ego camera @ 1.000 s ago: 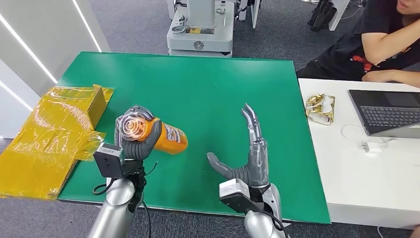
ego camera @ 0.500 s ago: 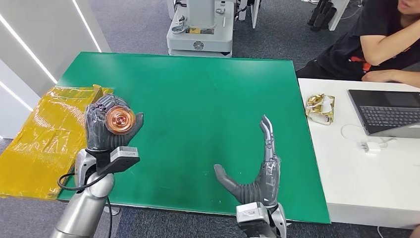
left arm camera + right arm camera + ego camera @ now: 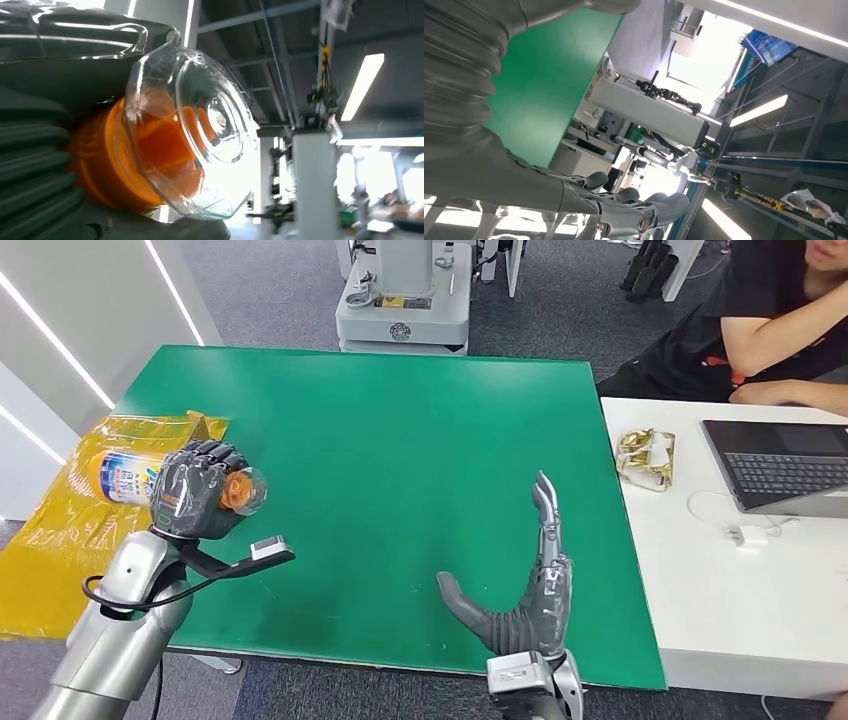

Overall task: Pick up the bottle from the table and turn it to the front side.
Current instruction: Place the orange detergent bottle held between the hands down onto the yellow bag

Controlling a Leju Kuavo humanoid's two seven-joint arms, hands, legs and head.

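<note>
— Well, where is the orange plastic bottle with the clear cap (image 3: 135, 478)?
— The left hand (image 3: 192, 490) grips it, lying sideways above the green tabletop's (image 3: 400, 440) left edge.
— And the right hand (image 3: 525, 585)?
— It holds nothing, fingers spread wide.

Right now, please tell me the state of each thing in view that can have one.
bottle: lifted off the table, lying sideways, clear cap on.
left hand: wrapped around the bottle near its cap.
right hand: empty, fingers spread, over the green table.
laptop: lid open.
gold wrapper: crumpled on the white desk.
</note>
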